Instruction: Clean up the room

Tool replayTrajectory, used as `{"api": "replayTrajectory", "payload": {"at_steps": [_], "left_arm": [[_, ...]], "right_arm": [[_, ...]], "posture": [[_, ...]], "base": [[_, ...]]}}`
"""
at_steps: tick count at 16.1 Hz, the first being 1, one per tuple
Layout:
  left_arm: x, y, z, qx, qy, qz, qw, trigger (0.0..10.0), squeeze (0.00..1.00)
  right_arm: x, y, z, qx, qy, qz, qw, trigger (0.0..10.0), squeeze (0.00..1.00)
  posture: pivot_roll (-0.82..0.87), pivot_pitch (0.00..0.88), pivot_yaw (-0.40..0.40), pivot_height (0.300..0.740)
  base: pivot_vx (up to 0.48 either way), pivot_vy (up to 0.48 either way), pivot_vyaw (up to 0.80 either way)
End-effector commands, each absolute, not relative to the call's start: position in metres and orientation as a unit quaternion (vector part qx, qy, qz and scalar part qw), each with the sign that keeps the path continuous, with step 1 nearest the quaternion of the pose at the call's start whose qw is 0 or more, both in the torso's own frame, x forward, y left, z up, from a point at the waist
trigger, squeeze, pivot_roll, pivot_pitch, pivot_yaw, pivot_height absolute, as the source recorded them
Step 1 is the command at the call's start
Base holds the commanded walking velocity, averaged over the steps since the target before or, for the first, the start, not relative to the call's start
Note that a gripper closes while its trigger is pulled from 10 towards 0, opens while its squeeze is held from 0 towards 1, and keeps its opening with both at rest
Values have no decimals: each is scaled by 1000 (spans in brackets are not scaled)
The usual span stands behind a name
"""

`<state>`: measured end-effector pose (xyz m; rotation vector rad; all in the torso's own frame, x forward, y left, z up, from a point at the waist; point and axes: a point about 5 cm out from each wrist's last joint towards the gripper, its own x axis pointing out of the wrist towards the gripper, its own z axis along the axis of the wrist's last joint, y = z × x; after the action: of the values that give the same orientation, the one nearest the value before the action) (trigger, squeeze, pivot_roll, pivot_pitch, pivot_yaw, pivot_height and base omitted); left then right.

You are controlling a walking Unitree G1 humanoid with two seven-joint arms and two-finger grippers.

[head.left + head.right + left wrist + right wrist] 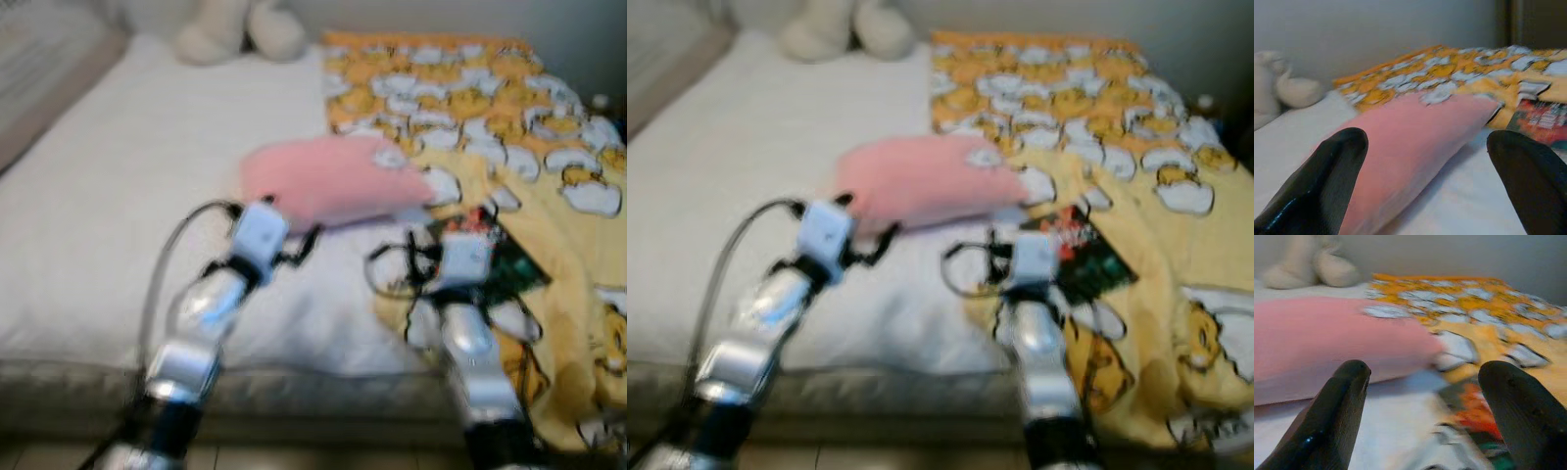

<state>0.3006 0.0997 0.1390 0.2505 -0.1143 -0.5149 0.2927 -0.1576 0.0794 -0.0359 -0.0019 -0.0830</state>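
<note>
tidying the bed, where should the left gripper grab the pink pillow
Take the pink pillow by its near edge, coming in low from the robot's side. It lies flat on the white bed, and the left gripper faces that edge with its jaws open.

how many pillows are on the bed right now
1. The pink pillow lies mid-bed, its right end resting on the yellow blanket's edge, just ahead of both open pincers, left and right. More could be hidden beyond the frame.

A cream plush toy (240, 27) is sitting at the far end of the white bed (127, 176), against the wall (1376, 29).
</note>
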Motion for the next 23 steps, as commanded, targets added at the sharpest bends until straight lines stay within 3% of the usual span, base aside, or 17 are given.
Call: {"api": "replayTrajectory", "payload": {"at_steps": [1,4,7,10,15,17,18,20,21,23], "left_arm": [[308,107,138,140,-37,-242,959,10000,0],[357,117,161,201,-19,-226,953,10000,0],[384,125,176,247,7,-216,945,10000,0],[398,124,176,270,33,-210,939,10000,0],[403,137,160,315,79,-159,932,10000,0],[406,143,162,279,88,-120,949,10000,0],[407,140,167,215,68,-121,967,10000,0],[405,135,168,180,36,-131,974,10000,0],[395,132,182,92,-73,-156,981,10000,0],[368,135,190,51,-131,-145,979,10000,0]], "right_arm": [[294,-155,84,-7,-12,-42,999,10000,0],[291,-152,84,-9,-12,-39,999,10000,0],[285,-153,84,-9,-16,-40,999,10000,0],[270,-159,82,-11,-16,-50,999,10000,0],[221,-175,71,-18,14,-61,998,10000,0],[210,-171,74,-16,16,-49,999,10000,0],[209,-167,76,-20,15,-39,999,10000,0],[212,-167,80,-17,10,-49,999,10000,0],[221,-169,92,-12,-23,-65,998,10000,0],[230,-168,102,-11,-44,-64,997,10000,0]], "posture": [[65,0,4,720],[45,0,13,710],[4,0,37,710],[-44,0,65,710],[-150,70,102,710],[-175,80,103,710],[-184,77,108,710],[-175,54,115,710],[-153,36,116,710],[-96,19,89,710]], "base": [[0,0,-494],[0,0,0],[0,0,0],[0,0,0],[0,0,0],[0,0,0],[0,0,0],[0,0,0],[0,0,0],[0,0,0]]}}
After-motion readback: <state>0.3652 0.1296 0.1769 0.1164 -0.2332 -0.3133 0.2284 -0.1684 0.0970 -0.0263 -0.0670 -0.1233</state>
